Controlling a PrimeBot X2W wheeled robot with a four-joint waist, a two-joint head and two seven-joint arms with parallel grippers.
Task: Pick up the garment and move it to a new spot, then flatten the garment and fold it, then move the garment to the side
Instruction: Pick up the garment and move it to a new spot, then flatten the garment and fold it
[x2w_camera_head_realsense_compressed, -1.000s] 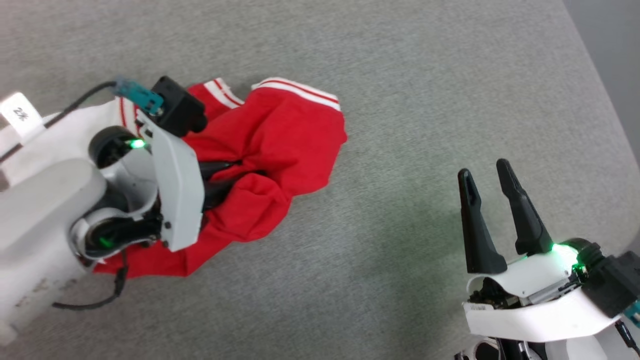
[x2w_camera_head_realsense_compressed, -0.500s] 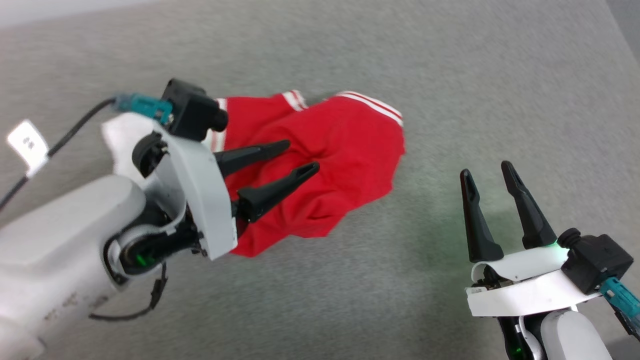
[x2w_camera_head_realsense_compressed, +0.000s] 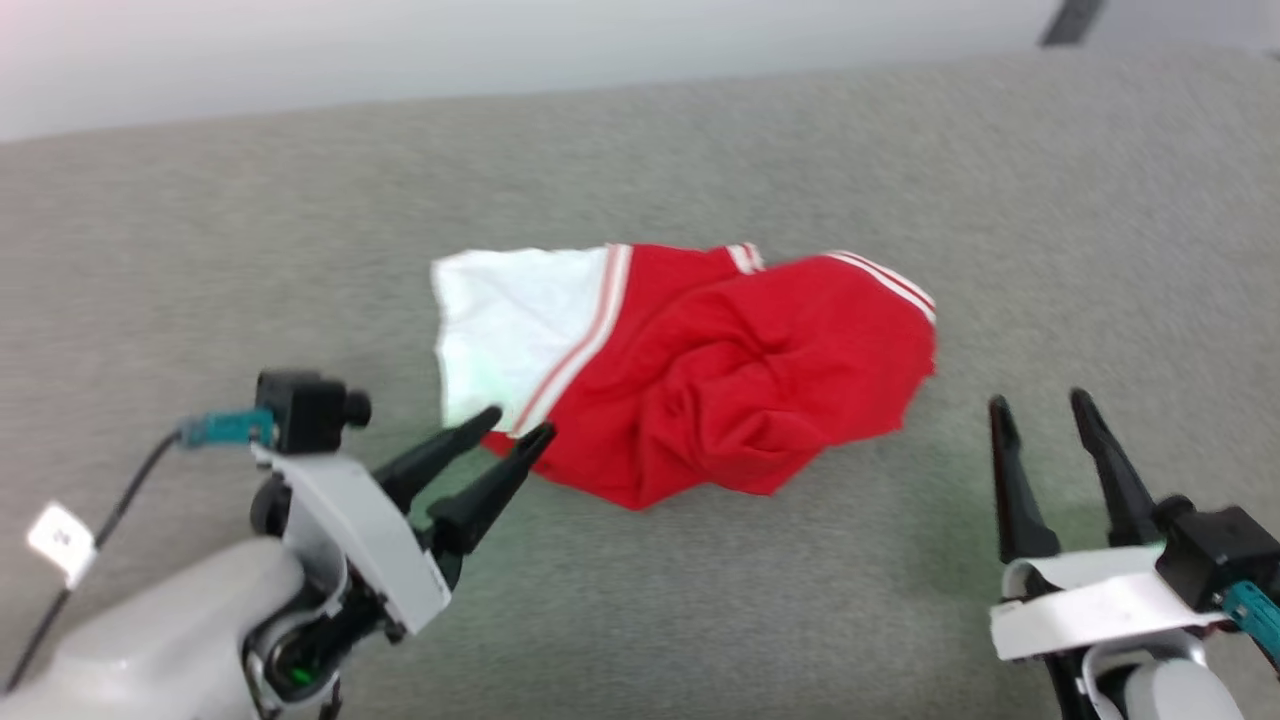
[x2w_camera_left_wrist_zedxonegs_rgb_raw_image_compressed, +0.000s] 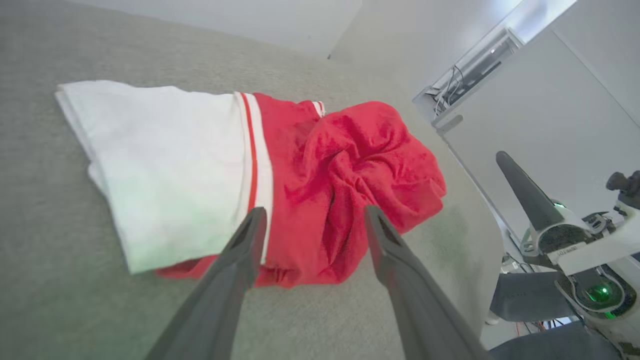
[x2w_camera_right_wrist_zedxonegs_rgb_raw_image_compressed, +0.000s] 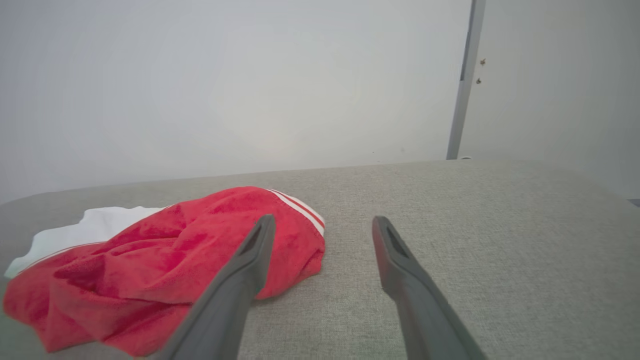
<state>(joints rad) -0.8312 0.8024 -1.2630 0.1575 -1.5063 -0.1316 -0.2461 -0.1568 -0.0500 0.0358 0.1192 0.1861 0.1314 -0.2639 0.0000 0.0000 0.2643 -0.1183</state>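
Shirt: The garment (x2w_camera_head_realsense_compressed: 720, 390) is a red shirt with a white part. It lies in a crumpled heap on the grey table top (x2w_camera_head_realsense_compressed: 700, 620). In the head view it sits near the middle, a little toward 12 o'clock. No claw holds it.
White part: The white sleeve (x2w_camera_head_realsense_compressed: 500, 320) lies fairly flat at the 9 o'clock end of the heap. A striped trim (x2w_camera_head_realsense_compressed: 585, 335) of red and white runs between it and the red cloth.
Red part: It is bunched up, with folds twisting into the middle.
Left claw: The left gripper (x2w_camera_head_realsense_compressed: 521, 421) is at 8 o'clock from the shirt and its fingers point toward 2 o'clock. The fingers are spread apart with nothing pinched between them. The tips are just beside the near edge of the sleeve. I cannot tell if they touch it.
Right claw: The right gripper (x2w_camera_head_realsense_compressed: 1038, 399) is at 4 o'clock from the shirt and points toward 12 o'clock. Its fingers are spread apart and empty, and it is clear of the cloth.
Head view: Both claws and the whole shirt show together, a bit blurry.
Left wrist view: The twisted folds show up close. At 3 o'clock is a white cabinet (x2w_camera_left_wrist_zedxonegs_rgb_raw_image_compressed: 550, 100) with wires (x2w_camera_left_wrist_zedxonegs_rgb_raw_image_compressed: 452, 82) on top. At 4 o'clock the other arm has a green light (x2w_camera_left_wrist_zedxonegs_rgb_raw_image_compressed: 597, 292).
Right wrist view: The heap shows from low down, at 9 o'clock from the fingers. A pale wall (x2w_camera_right_wrist_zedxonegs_rgb_raw_image_compressed: 225, 85) stands behind the table, with a grey strip (x2w_camera_right_wrist_zedxonegs_rgb_raw_image_compressed: 462, 90) at 1 o'clock.
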